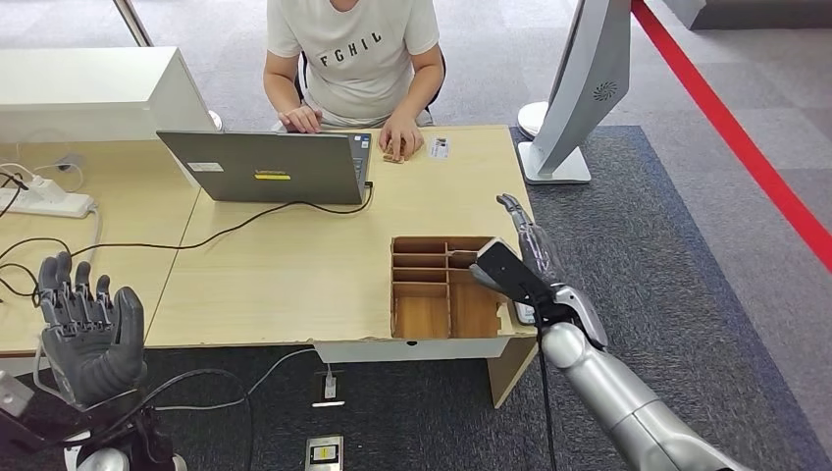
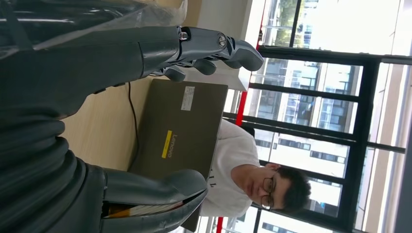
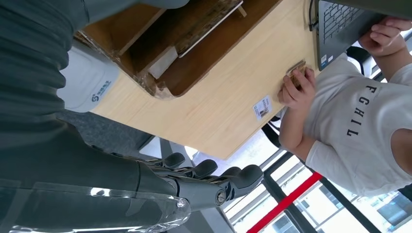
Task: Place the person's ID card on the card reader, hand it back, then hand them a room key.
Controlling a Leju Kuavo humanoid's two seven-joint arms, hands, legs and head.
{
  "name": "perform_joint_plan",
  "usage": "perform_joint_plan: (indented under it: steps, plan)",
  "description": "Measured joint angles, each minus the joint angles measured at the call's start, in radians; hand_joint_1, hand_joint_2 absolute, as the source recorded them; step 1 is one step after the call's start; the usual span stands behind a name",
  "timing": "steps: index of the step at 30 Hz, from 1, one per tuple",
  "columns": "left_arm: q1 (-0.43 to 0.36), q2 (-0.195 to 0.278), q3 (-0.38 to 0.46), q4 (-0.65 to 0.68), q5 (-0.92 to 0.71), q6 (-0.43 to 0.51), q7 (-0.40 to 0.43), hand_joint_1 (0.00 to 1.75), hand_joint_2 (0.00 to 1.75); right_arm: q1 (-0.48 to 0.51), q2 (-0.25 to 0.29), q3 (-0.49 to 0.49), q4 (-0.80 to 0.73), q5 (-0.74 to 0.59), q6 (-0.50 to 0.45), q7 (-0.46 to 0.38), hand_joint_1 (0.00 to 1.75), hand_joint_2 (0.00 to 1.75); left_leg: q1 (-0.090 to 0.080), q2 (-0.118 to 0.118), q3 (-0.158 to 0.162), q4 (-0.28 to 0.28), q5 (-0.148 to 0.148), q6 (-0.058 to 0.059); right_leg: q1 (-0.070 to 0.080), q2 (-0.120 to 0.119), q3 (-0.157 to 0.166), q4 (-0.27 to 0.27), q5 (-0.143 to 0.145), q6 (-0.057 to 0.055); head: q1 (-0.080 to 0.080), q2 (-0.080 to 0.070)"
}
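Note:
The ID card [image 1: 439,148] lies flat on the table near the far edge, just right of the person's hand [image 1: 400,136], which rests on a small wooden piece [image 1: 393,151]. In the right wrist view the card [image 3: 263,107] lies beside that hand [image 3: 297,86]. My right hand [image 1: 523,263] hovers over the right end of the wooden divider box [image 1: 422,316], fingers stretched out and holding nothing. The white card reader [image 3: 92,80] sits beside the box [image 3: 210,57], under my wrist. My left hand [image 1: 86,330] is raised off the table's left front, fingers apart and empty.
An open laptop [image 1: 263,167] stands before the seated person [image 1: 353,54], its cable trailing across the table [image 1: 294,265]. A power strip [image 1: 49,202] lies far left. A monitor stand [image 1: 554,162] occupies the far right corner. A thin flat card [image 3: 209,24] lies in a box compartment.

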Motion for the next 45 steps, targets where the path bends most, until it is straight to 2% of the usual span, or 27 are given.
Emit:
perform_joint_plan:
  steps: [11,23,24,27,28,29,45]
  plan:
    - [0.015,0.000,0.004,0.000,-0.009,0.000,-0.004,0.00,1.75,-0.042,0.059,0.011,0.138,-0.011,-0.002,-0.036,0.00,1.75,0.000,0.000,0.000,0.000,0.000,0.000,0.000,0.000,0.000,0.000,0.000,0.000,0.000,0.000]
    - [0.018,-0.001,0.003,0.000,-0.011,0.000,0.000,0.00,1.75,-0.042,0.070,0.016,0.222,-0.007,-0.016,-0.036,0.04,1.75,0.000,0.000,0.000,0.000,0.000,0.000,0.000,0.000,0.000,0.000,0.000,0.000,0.000,0.000]
    - [0.017,-0.001,0.002,0.000,-0.011,0.000,0.002,0.00,1.75,-0.042,0.069,0.016,0.226,-0.007,-0.018,-0.036,0.31,1.75,0.000,0.000,0.000,0.000,0.000,0.000,0.000,0.000,0.000,0.000,0.000,0.000,0.000,0.000]
    - [0.015,-0.001,0.000,0.000,-0.012,0.000,0.008,0.00,1.75,-0.040,0.068,0.016,0.234,-0.006,-0.020,-0.036,1.54,1.75,0.000,0.000,0.000,0.000,0.000,0.000,0.000,0.000,-0.001,0.000,0.000,0.000,0.000,0.000]
    - [0.014,-0.001,0.000,0.000,-0.012,0.000,0.009,0.00,1.75,-0.040,0.068,0.016,0.236,-0.005,-0.020,-0.036,1.71,1.75,0.000,0.000,0.000,0.000,0.000,0.000,0.000,0.000,-0.001,0.000,0.000,0.000,0.000,0.000]
    - [0.013,-0.002,0.000,0.000,-0.012,0.000,0.010,0.00,1.75,-0.039,0.067,0.016,0.238,-0.003,-0.021,-0.036,1.75,1.75,0.000,0.000,0.000,0.000,0.000,0.000,0.000,0.000,-0.001,0.000,0.000,0.000,0.000,0.000]
    - [-0.001,-0.003,-0.006,0.001,-0.010,0.000,0.012,0.00,1.75,-0.037,0.062,0.001,0.237,0.023,-0.031,-0.033,1.75,1.75,0.000,0.000,0.001,0.000,0.000,0.000,0.000,0.000,0.000,0.000,0.000,0.000,0.000,0.000]
